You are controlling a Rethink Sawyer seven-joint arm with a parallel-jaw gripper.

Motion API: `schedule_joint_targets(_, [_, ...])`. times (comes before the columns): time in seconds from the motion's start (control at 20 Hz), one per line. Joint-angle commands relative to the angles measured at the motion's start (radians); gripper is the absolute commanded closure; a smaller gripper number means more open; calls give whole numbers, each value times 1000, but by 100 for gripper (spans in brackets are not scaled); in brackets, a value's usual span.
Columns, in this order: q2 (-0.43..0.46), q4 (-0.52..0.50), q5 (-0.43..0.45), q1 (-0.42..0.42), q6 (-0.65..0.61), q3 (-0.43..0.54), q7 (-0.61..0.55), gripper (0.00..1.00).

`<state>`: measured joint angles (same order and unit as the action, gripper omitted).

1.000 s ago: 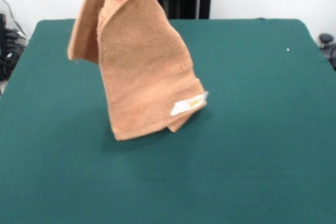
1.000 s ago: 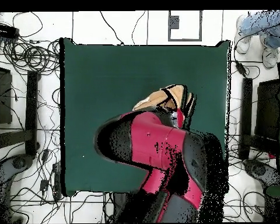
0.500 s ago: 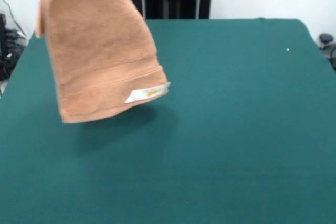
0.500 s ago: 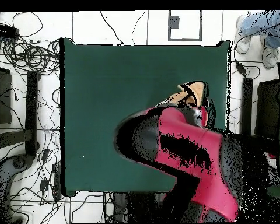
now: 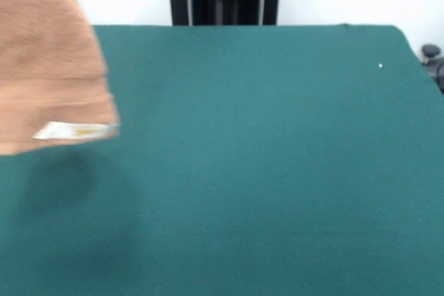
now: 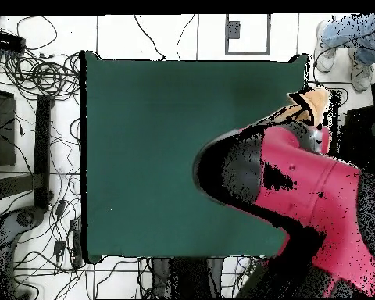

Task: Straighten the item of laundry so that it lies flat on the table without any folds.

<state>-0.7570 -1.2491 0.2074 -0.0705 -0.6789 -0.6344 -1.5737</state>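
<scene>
The item of laundry (image 5: 52, 81), a tan-orange terry towel with a white tag (image 5: 73, 130), hangs in the air at the left edge of the front view. It is clear of the dark green table (image 5: 277, 143), and its top is cut off by the picture's edge. From overhead, only a small orange bunch of the towel (image 6: 316, 100) shows, over the table's (image 6: 159, 141) right edge. The red arm (image 6: 300, 180) reaches there, and its gripper (image 6: 305, 111) is mostly hidden under the arm and cloth, holding the towel from above.
A small white speck (image 5: 380, 66) lies on the table's far right. In the overhead view a person's legs and shoes (image 6: 353, 48) stand off the top right corner. Cables (image 6: 42, 78) and dark equipment (image 6: 330, 156) flank the table.
The arm has swung the towel sideways, from over the table's middle to its edge, leftward in the front view. The towel's lower end has lifted off the cloth surface.
</scene>
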Motion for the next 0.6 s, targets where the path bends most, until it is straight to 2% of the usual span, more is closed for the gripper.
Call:
schedule_joint_targets(0.05, [69, -8, 72, -59, 58, 65, -113, 100])
schedule_joint_targets(0.15, [106, -38, 85, -84, 131, 55, -200, 100])
schedule_joint_targets(0.3, [203, -47, 103, -170, 231, -43, -398, 100])
schedule_joint_targets(0.4, [262, -44, 92, -222, 252, -113, -497, 100])
schedule_joint_targets(0.6, [372, -53, 32, -299, 290, -230, -624, 100])
